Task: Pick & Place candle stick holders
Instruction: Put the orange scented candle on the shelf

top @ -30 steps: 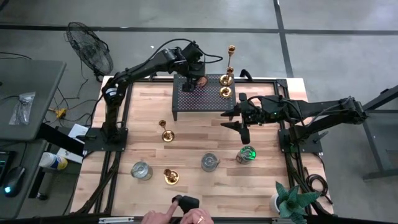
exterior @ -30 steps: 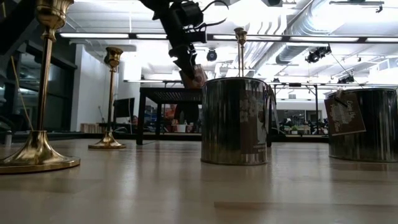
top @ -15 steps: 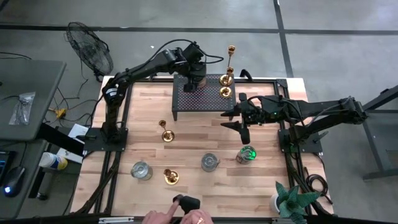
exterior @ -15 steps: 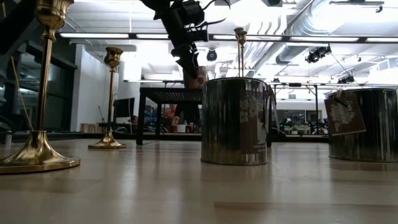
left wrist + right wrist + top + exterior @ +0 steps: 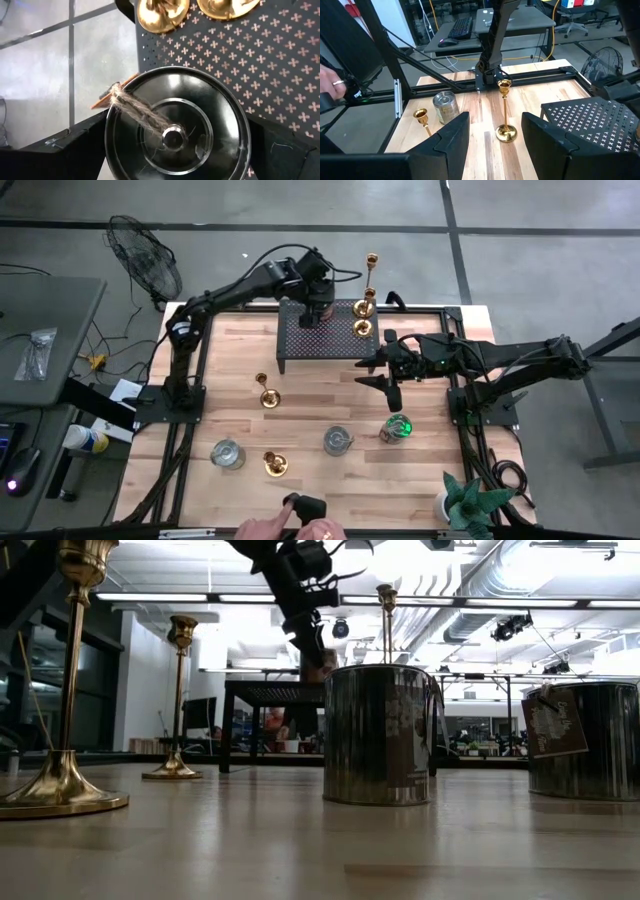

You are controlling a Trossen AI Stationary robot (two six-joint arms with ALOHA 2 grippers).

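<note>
My left gripper [image 5: 314, 308] is over the black perforated stand [image 5: 335, 345] at the far middle, open around a squat silvery cup [image 5: 175, 130] with twine and a tag. Two brass candlesticks stand by their round bases on the stand's far right corner [image 5: 365, 306] [image 5: 362, 328]. My right gripper [image 5: 385, 375] is open and empty above the table, right of the stand. On the table stand two more brass candlesticks [image 5: 266, 393] [image 5: 275, 464] and three silvery cups [image 5: 228, 452] [image 5: 338, 440] [image 5: 398, 427]. My left gripper has the cup between its two open fingers, one on each side of the round outer wall [image 5: 111, 145]. The fingers come from above, pointing down. The cup stays upright, mouth up, over the stand's perforated top; whether its bottom rests on the stand I cannot tell.
A green potted plant [image 5: 470, 502] stands at the near right corner. A person's hand [image 5: 300, 528] holds a dark object at the near edge. A fan [image 5: 145, 260] stands off the table's far left. Bare wood lies between the stand and the near row.
My left gripper has shifted a little toward the table's right over the stand and turned slightly, open around the cup. The person's hand at the near edge has moved a little.
</note>
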